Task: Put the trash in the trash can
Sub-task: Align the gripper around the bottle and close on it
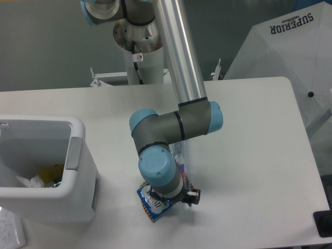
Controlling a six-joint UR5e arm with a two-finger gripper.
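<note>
The white trash can point(83, 171) stands at the left of the table, open at the top. The blue-orange snack packet point(149, 206) lies flat on the table right of the can, partly under my wrist. The clear bottle point(179, 158) with its purple-white label lies just behind the packet, mostly hidden by the arm. My gripper point(167, 199) points straight down over the packet and the bottle's near end. Its fingers are open but mostly hidden under the wrist, so I cannot tell whether they touch anything.
The can holds yellow and white scraps point(44, 176). A white umbrella-like cover point(290, 46) stands past the table's right back corner. A black object point(322, 224) sits at the table's front right edge. The arm's base column point(140, 62) rises behind the table.
</note>
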